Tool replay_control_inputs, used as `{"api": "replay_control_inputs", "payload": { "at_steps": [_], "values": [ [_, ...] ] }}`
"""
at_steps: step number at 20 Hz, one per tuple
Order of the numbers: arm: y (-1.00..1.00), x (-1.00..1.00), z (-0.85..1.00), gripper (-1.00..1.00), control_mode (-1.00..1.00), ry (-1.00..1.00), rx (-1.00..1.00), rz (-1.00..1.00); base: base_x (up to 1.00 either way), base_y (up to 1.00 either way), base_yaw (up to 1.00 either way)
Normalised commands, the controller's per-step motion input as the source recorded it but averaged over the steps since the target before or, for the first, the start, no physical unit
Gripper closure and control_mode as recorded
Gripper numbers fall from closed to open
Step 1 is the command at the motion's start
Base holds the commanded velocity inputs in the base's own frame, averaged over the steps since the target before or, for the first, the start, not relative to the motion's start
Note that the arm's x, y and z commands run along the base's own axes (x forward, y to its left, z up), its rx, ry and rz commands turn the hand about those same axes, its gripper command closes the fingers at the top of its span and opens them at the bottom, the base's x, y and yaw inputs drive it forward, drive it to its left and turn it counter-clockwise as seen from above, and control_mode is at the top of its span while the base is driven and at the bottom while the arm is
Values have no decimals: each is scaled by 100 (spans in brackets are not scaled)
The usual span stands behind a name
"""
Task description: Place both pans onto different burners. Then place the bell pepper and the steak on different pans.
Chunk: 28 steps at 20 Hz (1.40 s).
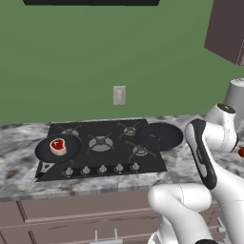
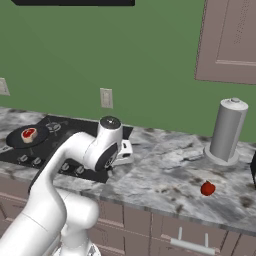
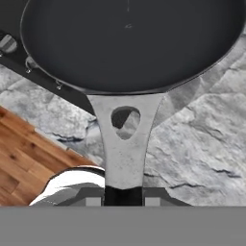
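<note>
Green wall behind everything, with a grey marbled counter [image 2: 165, 170] running across and brown drawers under it. Set into the counter is the black cooktop [image 1: 102, 147] with its spoked burners [image 1: 100, 143] and a row of silver knobs along the front.

Two pans going on here. One black pan [image 1: 57, 148] sits on the front left burner, pale handle end pointing toward the front edge, and the steak [image 1: 58, 146] is lying in it, red with a pale fat rim. The other pan [image 1: 159, 136] is at the right end of the cooktop, partly past its edge over the counter. Its grey handle [image 3: 124, 144] with the teardrop hole runs straight back into the gripper [image 3: 123, 196], and the fingers are clamped together on the end of that handle.

Further right there's a grey cylinder canister [image 2: 227, 131] standing upright near the wall, and the little red bell pepper [image 2: 207, 188] is on the bare counter in front of it, well apart from both pans.
</note>
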Motion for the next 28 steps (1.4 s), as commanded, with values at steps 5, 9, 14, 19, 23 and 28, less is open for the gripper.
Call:
{"api": "replay_control_inputs", "payload": {
  "at_steps": [5,9,14,19,23,28],
  "values": [
    [18,0,-8,100,-100,5,0,3,0,0,0],
    [25,1,-14,100,-100,7,0,2,0,0,0],
    [19,3,-13,100,-100,2,0,1,0,0,0],
    [9,6,-11,100,-100,0,0,0,0,0,0],
    [4,12,-11,100,-100,0,0,0,0,0,0],
    [4,12,-8,100,-100,0,0,0,0,0,0]
  ]
}}
